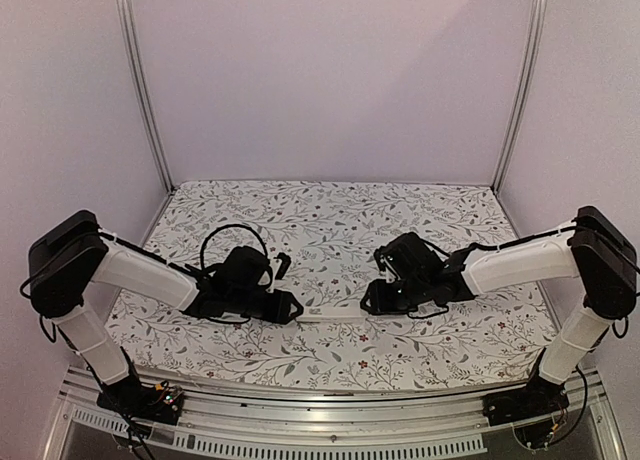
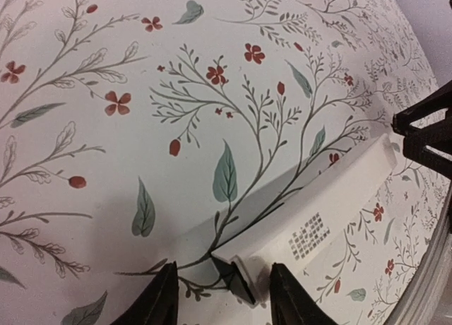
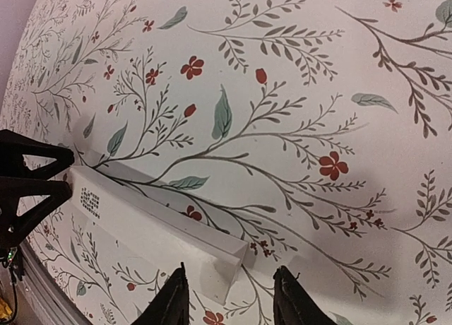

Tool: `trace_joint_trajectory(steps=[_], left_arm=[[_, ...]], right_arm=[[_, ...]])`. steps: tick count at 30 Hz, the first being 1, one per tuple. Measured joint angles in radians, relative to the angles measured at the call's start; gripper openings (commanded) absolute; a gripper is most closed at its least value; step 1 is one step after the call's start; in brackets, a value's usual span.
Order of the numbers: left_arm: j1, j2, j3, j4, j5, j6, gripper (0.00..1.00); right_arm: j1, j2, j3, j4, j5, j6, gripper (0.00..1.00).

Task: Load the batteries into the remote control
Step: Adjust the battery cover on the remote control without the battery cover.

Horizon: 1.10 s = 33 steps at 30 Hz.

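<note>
left pincer [image 2: 222,274] apart around remote control [image 2: 332,198] end, right pincer [image 3: 229,272] apart around other end

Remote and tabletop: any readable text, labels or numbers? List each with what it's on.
Nothing can be read in any view.
On the remote control: a small dark patch of tiny marks set in a grid, too small to read.
On the floral cloth: printed sprigs, leaves and red flowers only, no lettering.
</note>
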<state>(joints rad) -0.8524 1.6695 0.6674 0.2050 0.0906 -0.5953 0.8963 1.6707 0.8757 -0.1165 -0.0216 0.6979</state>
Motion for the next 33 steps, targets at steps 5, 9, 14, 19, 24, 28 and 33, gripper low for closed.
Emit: trace_joint_trajectory(steps=[5,9,14,19,24,28,33], left_arm=[[0.0,0.007,0.008,0.0,0.006,0.0,0.43],[0.0,0.008,0.011,0.0,0.007,0.0,0.42],[0.0,0.007,0.011,0.0,0.006,0.0,0.41],[0.0,0.007,0.011,0.0,0.007,-0.001,0.38],[0.0,0.007,0.011,0.0,0.011,-0.005,0.34],[0.0,0.007,0.011,0.0,0.016,-0.008,0.31],[0.0,0.006,0.011,0.001,0.019,-0.018,0.27]], right_arm=[[0.0,0.027,0.001,0.002,-0.013,0.001,0.36],[0.0,0.046,0.002,0.005,-0.019,-0.001,0.33],[0.0,0.048,0.002,0.013,-0.025,0.002,0.32],[0.0,0.057,0.002,0.032,-0.035,0.002,0.3],[0.0,0.066,0.002,0.053,-0.043,0.002,0.27],[0.0,0.067,0.002,0.057,-0.047,0.008,0.26],[0.002,0.068,0.002,0.058,-0.052,0.021,0.25]])
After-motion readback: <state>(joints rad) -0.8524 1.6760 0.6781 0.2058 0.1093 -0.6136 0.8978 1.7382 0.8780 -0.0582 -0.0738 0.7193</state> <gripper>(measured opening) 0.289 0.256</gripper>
